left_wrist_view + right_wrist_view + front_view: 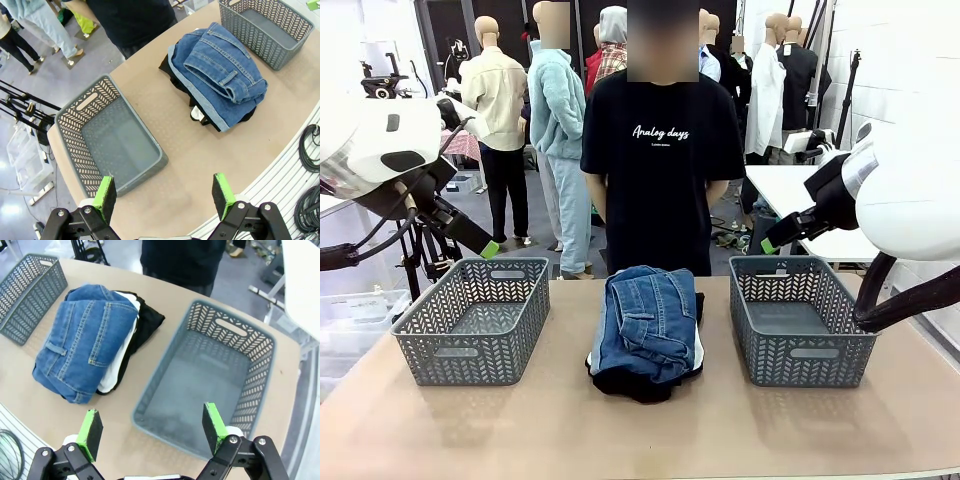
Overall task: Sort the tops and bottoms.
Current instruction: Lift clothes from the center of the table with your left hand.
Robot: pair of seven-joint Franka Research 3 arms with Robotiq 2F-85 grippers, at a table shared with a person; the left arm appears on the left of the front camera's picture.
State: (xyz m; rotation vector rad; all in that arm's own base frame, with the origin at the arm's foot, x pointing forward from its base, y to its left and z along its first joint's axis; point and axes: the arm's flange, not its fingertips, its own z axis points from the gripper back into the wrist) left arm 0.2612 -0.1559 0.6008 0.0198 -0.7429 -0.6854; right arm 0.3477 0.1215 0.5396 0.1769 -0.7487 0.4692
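A tan worktop (520,430) runs across the front view, with a person (660,170) in a black printed T-shirt standing at its far edge. At centre lies a pile with the blue denim piece (645,320) on top, the black pieces (635,383) showing underneath and a sliver of the white piece (699,352) at its right edge. The left basket (470,352) sits at the pile's left and the right basket (800,352) at its right, each apart from the pile. The left gripper (485,243) hangs above the left basket's near rim, and the right gripper (768,243) above the right basket's near rim. In the left wrist view, the left gripper (164,194) is spread wide and holds nothing; the left basket is at lower left and the pile at upper centre. In the right wrist view, the right gripper (152,426) is likewise spread wide and holds nothing, above the near rim of the right basket, with the pile at centre left.
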